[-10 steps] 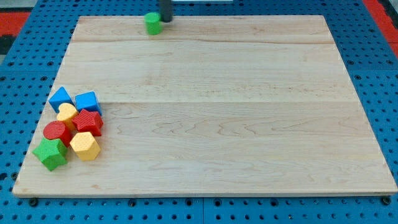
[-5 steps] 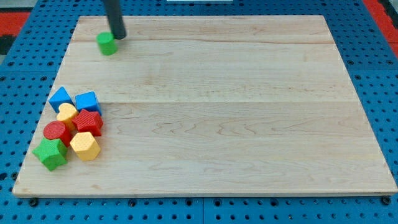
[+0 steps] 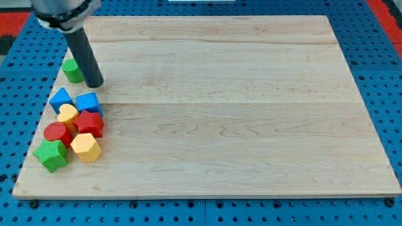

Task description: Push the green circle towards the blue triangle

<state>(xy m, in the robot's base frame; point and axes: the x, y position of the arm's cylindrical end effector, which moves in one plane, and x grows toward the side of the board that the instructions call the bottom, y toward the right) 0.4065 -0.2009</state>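
My tip (image 3: 95, 84) rests on the pale wooden board (image 3: 251, 125), with the small green round block (image 3: 72, 70) touching the rod on its left and slightly above. Just below the tip sit a blue triangular block (image 3: 61, 99) and a blue cube-like block (image 3: 88, 102), heading a cluster of yellow, red and green blocks.

Bright even light, sharp, faint shadows

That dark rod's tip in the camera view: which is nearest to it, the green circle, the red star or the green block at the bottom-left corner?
From my tip:
1. Green circle, touching its left.
2. Red star, below, in the cluster.
3. Green block, farthest, at the cluster's bottom-left.
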